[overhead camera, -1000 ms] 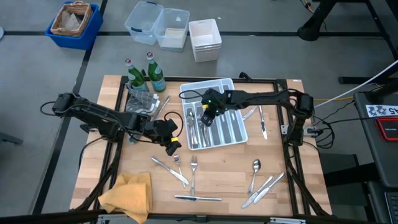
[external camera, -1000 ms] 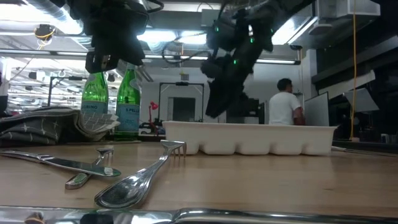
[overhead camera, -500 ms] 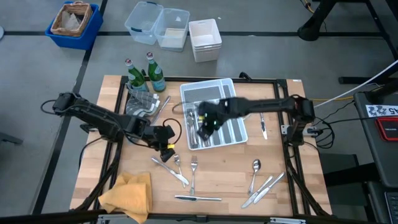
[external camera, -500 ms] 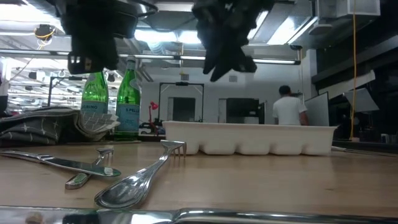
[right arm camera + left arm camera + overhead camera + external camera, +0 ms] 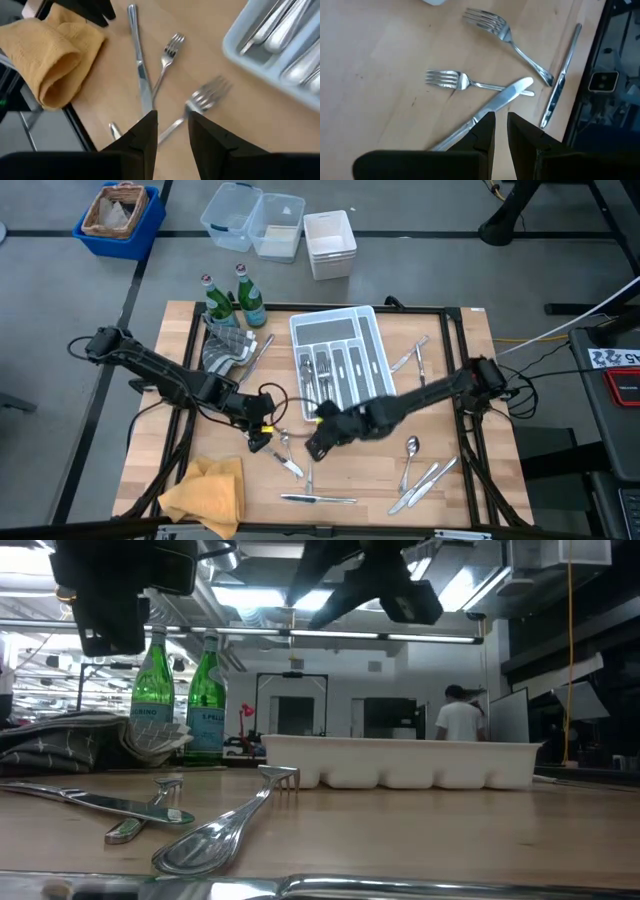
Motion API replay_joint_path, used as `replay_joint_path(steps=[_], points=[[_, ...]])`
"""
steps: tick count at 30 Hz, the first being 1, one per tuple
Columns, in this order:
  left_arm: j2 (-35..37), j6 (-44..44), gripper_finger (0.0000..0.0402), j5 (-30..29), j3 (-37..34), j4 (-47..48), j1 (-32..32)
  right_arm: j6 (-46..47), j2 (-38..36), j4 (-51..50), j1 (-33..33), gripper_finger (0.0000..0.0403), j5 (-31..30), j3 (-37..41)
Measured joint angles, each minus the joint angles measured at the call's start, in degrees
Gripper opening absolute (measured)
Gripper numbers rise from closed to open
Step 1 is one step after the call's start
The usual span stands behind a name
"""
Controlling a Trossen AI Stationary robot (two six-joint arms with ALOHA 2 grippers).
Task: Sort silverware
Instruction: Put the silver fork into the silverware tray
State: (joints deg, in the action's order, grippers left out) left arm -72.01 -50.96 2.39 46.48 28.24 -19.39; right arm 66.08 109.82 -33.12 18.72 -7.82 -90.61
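Left gripper (image 5: pixel 499 131) hovered over knife (image 5: pixel 487 109), jaws narrowly parted, empty, lined up for pickup. Right gripper (image 5: pixel 172 126) hung above forks (image 5: pixel 205 100) beside tray (image 5: pixel 338 365), slightly parted, empty.

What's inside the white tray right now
The white tray holds silverware lying lengthwise in its long slots: forks and other slim handles. The slot across its far end looks bare. Exactly how many pieces lie stacked in each slot cannot be told.
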Motion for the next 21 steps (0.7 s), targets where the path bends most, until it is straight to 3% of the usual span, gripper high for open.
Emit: replay_joint_path(steps=[9, 21], points=[[0.00, 0.11, 0.0040, -0.02, 0.00, -0.34, -2.12, 14.32, 7.66, 3.16, 4.31, 0.0112, -3.21, 0.00], [0.00, 0.37, 0.0040, -0.06, 0.00, -0.34, -2.76, 15.19, 13.09, 3.75, 4.52, 0.0112, -3.25, 0.00]])
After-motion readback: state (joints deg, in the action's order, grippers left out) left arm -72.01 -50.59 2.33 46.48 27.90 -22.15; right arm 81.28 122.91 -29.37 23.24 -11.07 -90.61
